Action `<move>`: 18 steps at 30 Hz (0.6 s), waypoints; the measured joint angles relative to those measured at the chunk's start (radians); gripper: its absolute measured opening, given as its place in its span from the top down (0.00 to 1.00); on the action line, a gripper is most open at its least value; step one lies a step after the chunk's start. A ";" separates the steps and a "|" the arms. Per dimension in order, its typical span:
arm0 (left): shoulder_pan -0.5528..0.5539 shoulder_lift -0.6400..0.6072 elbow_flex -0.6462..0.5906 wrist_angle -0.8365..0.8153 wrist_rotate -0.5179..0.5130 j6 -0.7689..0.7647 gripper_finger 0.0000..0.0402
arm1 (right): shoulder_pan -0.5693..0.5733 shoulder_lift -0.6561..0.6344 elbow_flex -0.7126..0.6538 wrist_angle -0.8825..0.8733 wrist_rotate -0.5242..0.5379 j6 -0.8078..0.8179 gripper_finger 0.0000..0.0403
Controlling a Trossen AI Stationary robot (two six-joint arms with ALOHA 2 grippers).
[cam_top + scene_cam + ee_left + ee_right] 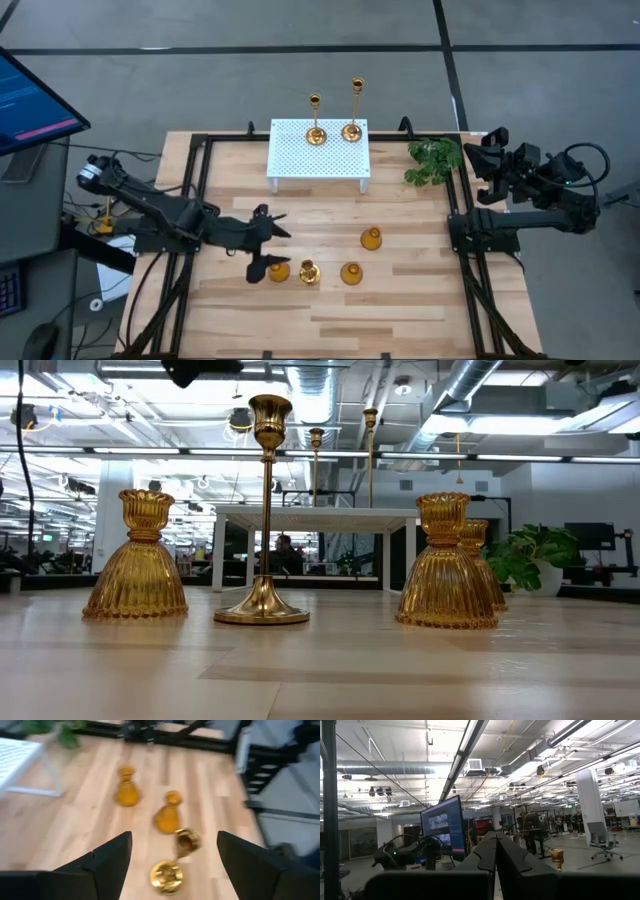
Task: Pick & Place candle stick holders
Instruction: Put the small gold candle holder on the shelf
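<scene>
Three short bulbous amber holders (278,271) (351,273) (371,238) and one slim gold stick (308,272) stand on their bases on the wooden table. Two more slim sticks (316,133) (352,130) stand on the white perforated stand (300,160). My left gripper (272,250) is open and empty, raised above the near-left holders. Its wrist view shows the slim stick (172,870) below, between the fingers, and two bulbous holders (167,817) (126,792) beyond. My right gripper (490,150) is shut and raised at the table's far right; its shut fingers show in the right wrist view (495,850).
A green plant (435,160) stands right of the white stand. A black frame (195,180) runs along the table's left, right and far edges. Bare wood lies in front of the stand (320,215). A monitor (30,110) stands off the table at the left.
</scene>
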 joint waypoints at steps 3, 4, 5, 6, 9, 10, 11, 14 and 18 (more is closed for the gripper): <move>-0.006 0.000 -0.019 -0.009 -0.046 -0.001 0.28 | 0.000 0.000 0.000 0.000 0.000 -0.002 1.00; -0.006 0.000 -0.028 -0.008 -0.043 -0.004 0.28 | 0.000 0.000 0.000 0.000 0.000 -0.002 1.00; -0.006 0.006 -0.037 -0.008 -0.033 -0.006 0.29 | 0.000 0.000 0.000 0.000 0.000 -0.003 1.00; -0.006 0.012 -0.049 -0.006 -0.029 -0.009 0.29 | 0.000 0.000 0.000 0.000 0.000 -0.002 1.00; -0.006 0.027 -0.085 -0.008 -0.026 -0.047 0.29 | 0.000 0.000 0.000 0.000 0.000 -0.002 1.00; -0.005 0.027 -0.095 -0.010 -0.027 -0.062 0.29 | 0.000 0.000 0.000 0.000 0.000 -0.002 1.00; -0.005 0.027 -0.102 -0.007 -0.027 -0.077 0.29 | 0.000 0.000 0.000 0.000 0.000 -0.001 1.00; -0.005 0.027 -0.122 0.013 -0.023 -0.082 0.29 | 0.000 0.000 0.000 0.000 0.000 -0.001 1.00; -0.005 0.043 -0.142 0.057 0.001 -0.077 0.29 | 0.000 0.000 0.000 0.000 0.000 -0.001 1.00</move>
